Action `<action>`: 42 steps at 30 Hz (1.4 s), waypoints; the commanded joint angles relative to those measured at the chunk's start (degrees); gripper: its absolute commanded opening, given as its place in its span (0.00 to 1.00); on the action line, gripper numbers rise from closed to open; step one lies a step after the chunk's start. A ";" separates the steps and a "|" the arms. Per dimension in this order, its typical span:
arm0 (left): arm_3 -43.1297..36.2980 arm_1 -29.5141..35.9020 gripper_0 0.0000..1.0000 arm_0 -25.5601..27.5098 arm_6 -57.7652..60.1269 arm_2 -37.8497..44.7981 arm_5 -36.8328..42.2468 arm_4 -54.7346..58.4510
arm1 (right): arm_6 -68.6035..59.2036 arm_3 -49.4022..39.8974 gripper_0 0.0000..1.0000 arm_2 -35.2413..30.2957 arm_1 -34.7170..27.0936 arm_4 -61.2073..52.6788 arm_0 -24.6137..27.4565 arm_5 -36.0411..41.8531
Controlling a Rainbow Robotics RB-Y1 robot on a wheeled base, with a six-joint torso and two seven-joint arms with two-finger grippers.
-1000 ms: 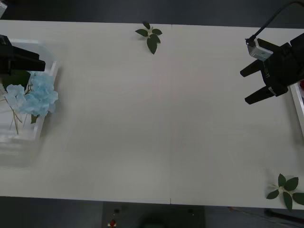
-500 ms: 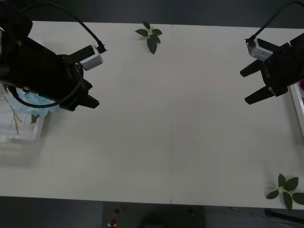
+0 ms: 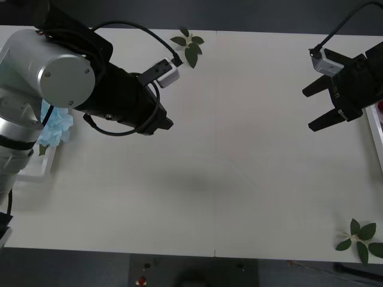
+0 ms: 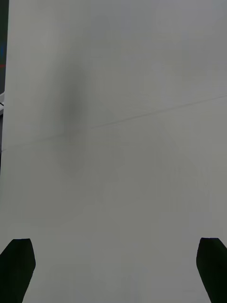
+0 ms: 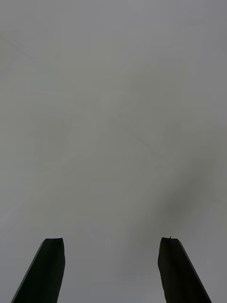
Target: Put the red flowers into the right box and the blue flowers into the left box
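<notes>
Pale sky-blue flower cluster (image 3: 55, 127) already in translucent crate (image 3: 43, 168), frame left; no flowers loose on bench (image 3: 239, 149). Left tool (image 5: 111, 270) & right tool (image 3: 312, 109) released, empty — prob. done.

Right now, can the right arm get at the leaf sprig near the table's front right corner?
Probably yes. The right gripper is open and empty, and only bare table lies between it and the leaf sprig.

The table (image 3: 239, 149) looks matt, smooth and off-white. The blue flowers (image 3: 55, 125) at its left edge look like soft, fluffy cloth. The left arm's shell (image 3: 60, 75) is smooth, satin silver.
</notes>
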 commanded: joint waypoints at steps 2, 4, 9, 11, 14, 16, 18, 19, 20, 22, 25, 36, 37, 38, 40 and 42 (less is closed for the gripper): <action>7.47 -3.25 0.57 -4.41 -5.92 6.65 -0.59 -1.42 | -0.48 -1.01 1.00 -0.01 0.47 -0.07 -0.01 0.40; 11.95 -4.22 0.56 -5.55 -10.84 9.37 -0.59 -1.07 | -0.48 -1.01 1.00 -0.01 0.47 -0.07 -0.01 0.40; 18.72 -5.45 0.57 -7.22 -19.63 15.44 0.56 -1.16 | -0.48 -1.01 1.00 -0.01 0.47 -0.07 -0.01 0.40; 18.81 -6.15 0.57 -7.22 -21.30 18.16 2.75 -1.86 | -0.48 -1.01 1.00 -0.01 0.47 -0.07 -0.01 0.40; 18.81 -8.43 0.57 -7.31 -25.78 24.67 8.64 -3.26 | -0.48 -1.01 1.00 -0.01 0.47 -0.07 -0.01 0.40; 18.81 -9.75 0.56 -7.31 -27.98 28.36 11.54 -3.35 | -0.48 -1.01 1.00 -0.01 0.47 -0.07 -0.01 0.40; 18.81 -11.51 0.57 -7.31 -30.61 32.67 14.88 -3.35 | -0.48 -1.01 1.00 -0.01 0.47 -0.07 -0.01 0.40; 18.81 -11.86 0.56 -7.40 -31.05 33.54 15.59 -3.26 | -0.48 -1.01 1.00 -0.01 0.47 -0.07 -0.01 0.40; 18.81 -12.74 0.57 -7.40 -32.19 35.30 16.82 -3.26 | -0.48 -1.01 1.00 -0.01 0.47 -0.07 -0.01 0.40; 18.81 -13.97 0.56 -7.48 -33.69 37.59 18.40 -3.09 | -0.48 -1.01 1.00 -0.01 0.47 -0.07 -0.01 0.40; 18.81 -14.59 0.56 -7.66 -34.39 38.82 19.36 -2.47 | -0.48 -1.01 1.00 -0.01 0.47 -0.07 -0.01 0.40; 18.89 -14.59 0.56 -7.31 -32.90 35.57 15.76 5.79 | -0.48 -1.01 1.00 -0.01 0.47 -0.07 -0.01 0.40; 18.89 -14.41 0.56 -7.31 -32.72 35.21 15.41 6.23 | -0.48 -1.01 1.00 -0.01 0.47 -0.07 -0.01 0.40; 18.89 -13.44 0.56 -7.31 -31.84 34.07 14.62 7.37 | -0.48 -1.01 1.00 -0.01 0.47 -0.07 -0.01 0.40; 18.89 -10.72 0.57 -7.31 -28.42 30.29 12.86 10.01 | -0.48 -1.01 1.00 -0.01 0.47 -0.07 -0.01 0.40; 18.89 -5.36 0.56 -6.69 -24.20 22.91 7.15 16.34 | -0.48 -1.01 1.00 -0.01 0.47 -0.07 -0.01 0.40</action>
